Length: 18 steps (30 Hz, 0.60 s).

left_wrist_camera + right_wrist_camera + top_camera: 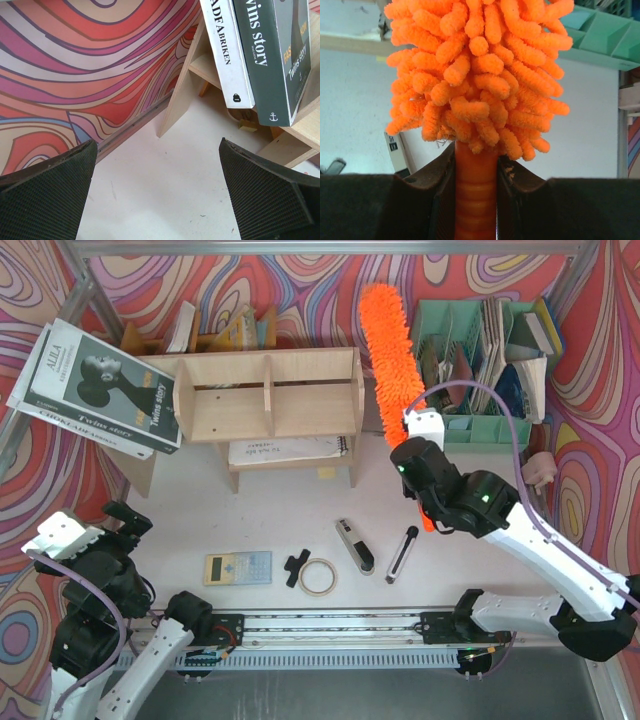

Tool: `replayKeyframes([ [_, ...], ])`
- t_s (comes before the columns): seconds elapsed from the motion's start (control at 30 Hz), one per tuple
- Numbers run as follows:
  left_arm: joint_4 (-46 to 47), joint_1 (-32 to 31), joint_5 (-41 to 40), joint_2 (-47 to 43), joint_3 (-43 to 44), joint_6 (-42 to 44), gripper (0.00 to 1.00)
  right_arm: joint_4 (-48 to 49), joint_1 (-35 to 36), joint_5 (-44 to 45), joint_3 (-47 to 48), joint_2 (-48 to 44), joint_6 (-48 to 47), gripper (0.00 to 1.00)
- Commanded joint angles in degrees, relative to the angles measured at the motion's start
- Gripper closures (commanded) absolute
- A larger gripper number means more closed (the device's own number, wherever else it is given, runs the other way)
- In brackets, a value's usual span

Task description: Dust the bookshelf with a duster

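- Books lay slanted across the left end of the bookshelf, hiding that corner from us. More books behind the shelf showed only their top edges.
- We saw the right gripper clamped tight on the ribbed plastic handle, its fingers covering most of it. In the top view only a short orange stub poked out below the wrist.
- We found the duster just right of the shelf, between it and the green file organizer, with its head pointing toward the back wall. We could not tell whether it touched the shelf's side panel.
- We noted the left gripper spread wide and holding nothing, raised near the shelf's left leg. Its pads were black and finely knurled, both cut off by the frame.
- The duster's head was a thick mass of fuzzy chenille nubs in bright orange. The shelf was pale plywood with two upright dividers.
- The table was white and matte, and it carried a calculator and a tape roll. A swirled red, pink and purple backdrop walled the space.
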Motion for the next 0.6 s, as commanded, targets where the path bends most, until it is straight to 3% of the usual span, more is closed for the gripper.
replayKeyframes([
  [0.0, 0.55, 0.2, 0.52, -0.21, -0.2, 0.62, 0.01, 5.34, -0.12, -5.03, -3.39, -0.8, 1.18, 1.0],
  [0.57, 0.76, 0.19, 1.15, 0.15, -0.32, 0.96, 0.01, 18.1, -0.19, -16.27, -26.9, -2.98, 7.24, 1.0],
])
